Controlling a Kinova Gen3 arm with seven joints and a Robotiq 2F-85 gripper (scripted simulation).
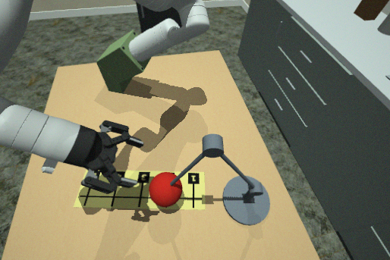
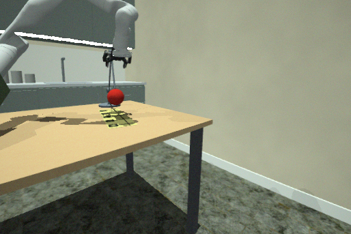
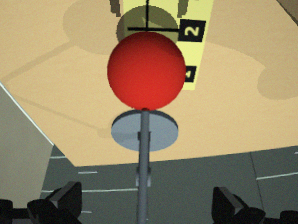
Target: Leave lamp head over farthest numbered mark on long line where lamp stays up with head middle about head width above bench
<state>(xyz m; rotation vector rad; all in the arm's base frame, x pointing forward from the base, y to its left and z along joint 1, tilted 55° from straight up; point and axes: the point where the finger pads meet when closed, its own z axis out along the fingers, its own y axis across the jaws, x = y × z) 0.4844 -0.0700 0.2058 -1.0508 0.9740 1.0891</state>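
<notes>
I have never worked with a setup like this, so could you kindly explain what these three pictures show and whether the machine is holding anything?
It is one jointed robot arm ending in a gripper with two fingers. One picture looks down from above, one looks across the room from the side, and one comes from a camera on the wrist. On the wooden bench stands a small lamp: a grey round base, two thin rods meeting at a grey joint, and a red ball head. The head hangs above a yellow strip marked with a long line and numbers. The fingers are spread wide and hold nothing.
</notes>
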